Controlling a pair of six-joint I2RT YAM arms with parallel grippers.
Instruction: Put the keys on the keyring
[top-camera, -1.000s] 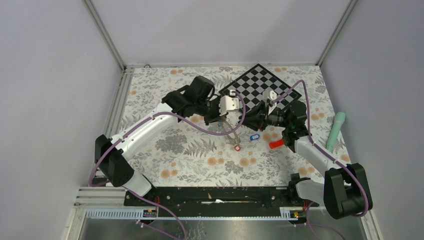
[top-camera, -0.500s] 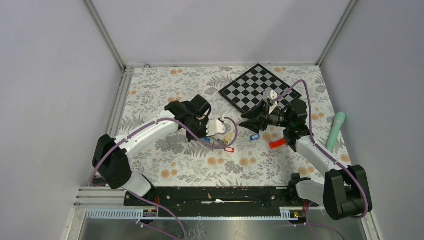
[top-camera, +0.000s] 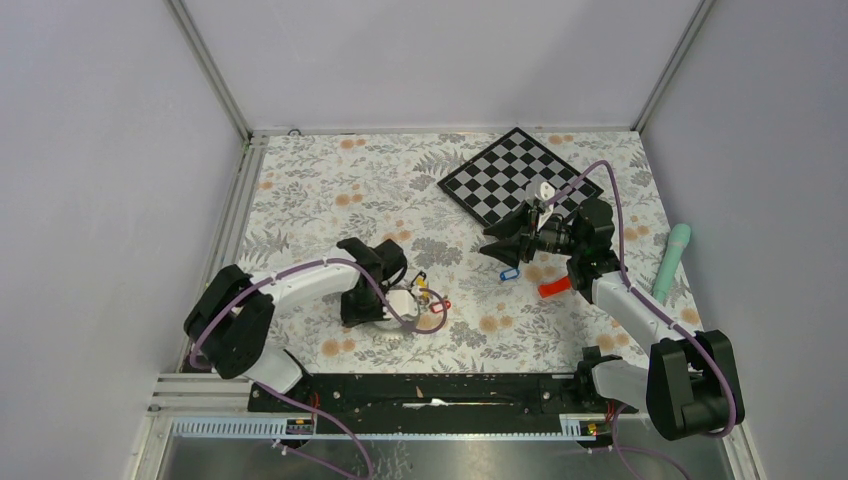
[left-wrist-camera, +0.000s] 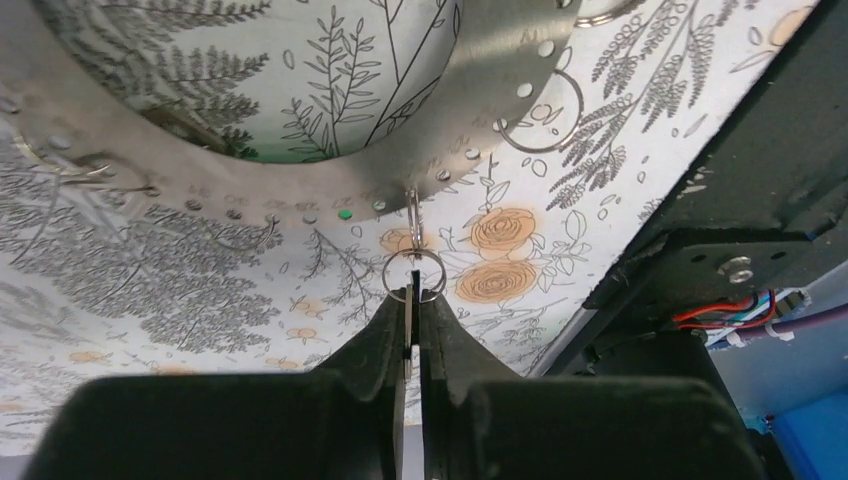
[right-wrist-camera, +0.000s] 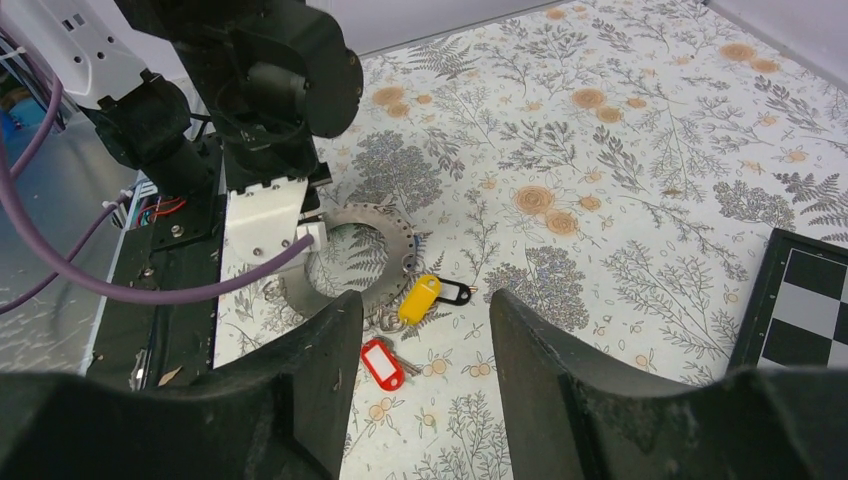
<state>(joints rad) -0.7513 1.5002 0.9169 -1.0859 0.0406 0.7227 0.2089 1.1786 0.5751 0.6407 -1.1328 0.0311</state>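
Observation:
My left gripper (left-wrist-camera: 413, 296) is shut on a thin metal key blade whose small split ring (left-wrist-camera: 413, 273) links to a hole in the grey flat keyring (left-wrist-camera: 480, 110). In the top view that gripper (top-camera: 403, 301) holds the keyring (top-camera: 428, 319) low over the near table. The right wrist view shows the keyring (right-wrist-camera: 395, 235) with a yellow-tagged key (right-wrist-camera: 419, 298), a black-tagged key (right-wrist-camera: 455, 292) and a red-tagged key (right-wrist-camera: 381, 363) beside it. A blue-tagged key (top-camera: 509, 274) lies loose under my right gripper (top-camera: 492, 246), which is open and empty above the table.
A chequered board (top-camera: 510, 180) lies at the back right. A red oblong block (top-camera: 552, 289) lies by the right arm. A pale green cylinder (top-camera: 672, 260) lies at the far right. The black base rail (top-camera: 420, 392) runs along the near edge.
My left arm has pulled back from beside the chequered board to the near left, carrying the keyring and its tagged keys. The right gripper has stayed in place, open.

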